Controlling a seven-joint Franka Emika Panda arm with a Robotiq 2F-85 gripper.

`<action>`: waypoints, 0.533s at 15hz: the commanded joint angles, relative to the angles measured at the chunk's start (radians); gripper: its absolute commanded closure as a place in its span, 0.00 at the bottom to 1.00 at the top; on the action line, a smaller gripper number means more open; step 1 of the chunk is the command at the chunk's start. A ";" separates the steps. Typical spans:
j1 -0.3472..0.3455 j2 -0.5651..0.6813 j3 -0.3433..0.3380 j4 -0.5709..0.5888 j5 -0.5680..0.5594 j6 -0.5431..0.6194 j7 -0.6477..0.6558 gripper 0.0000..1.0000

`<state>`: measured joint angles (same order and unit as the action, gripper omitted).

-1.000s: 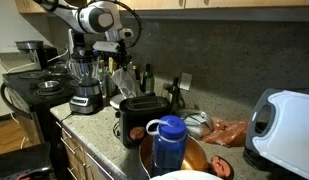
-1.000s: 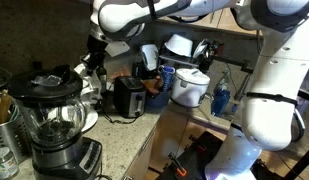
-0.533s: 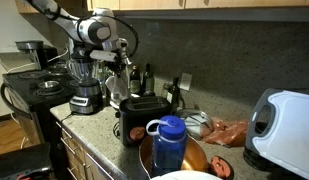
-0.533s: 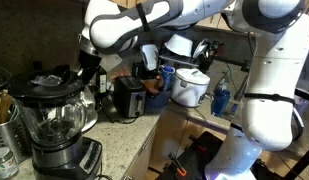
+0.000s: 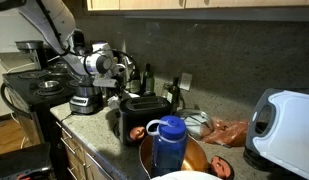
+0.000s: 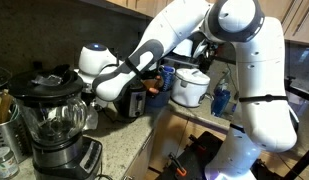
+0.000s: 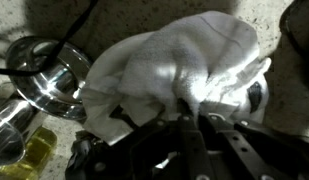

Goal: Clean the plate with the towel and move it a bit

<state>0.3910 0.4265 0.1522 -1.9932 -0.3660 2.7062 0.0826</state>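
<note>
In the wrist view my gripper (image 7: 192,108) is shut on the white towel (image 7: 174,62). The towel is bunched up and spreads over the counter under the fingers. The plate is hidden beneath the towel and the gripper, and I cannot make it out in any view. In an exterior view the gripper (image 5: 117,88) is low over the counter, just behind the black toaster (image 5: 144,115) and beside the blender (image 5: 86,85).
A shiny round metal object (image 7: 39,70) and a bottle of yellow liquid (image 7: 24,158) lie close to the towel. A blue bottle (image 5: 169,145), an orange bowl (image 5: 199,155), a red plastic bag (image 5: 229,132) and a white appliance (image 5: 284,125) crowd the counter. The large blender (image 6: 54,120) stands in front.
The arm has come down from above the counter to just behind the toaster, carrying the towel with it. The jaws stayed shut.
</note>
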 commanded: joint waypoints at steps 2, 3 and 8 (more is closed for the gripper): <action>0.075 0.041 -0.103 0.057 -0.090 -0.086 0.104 0.94; 0.094 0.047 -0.131 0.064 -0.120 -0.061 0.151 0.94; 0.094 0.065 -0.118 0.067 -0.082 0.073 0.244 0.94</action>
<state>0.4806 0.4747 0.0247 -1.9392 -0.4722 2.7123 0.2841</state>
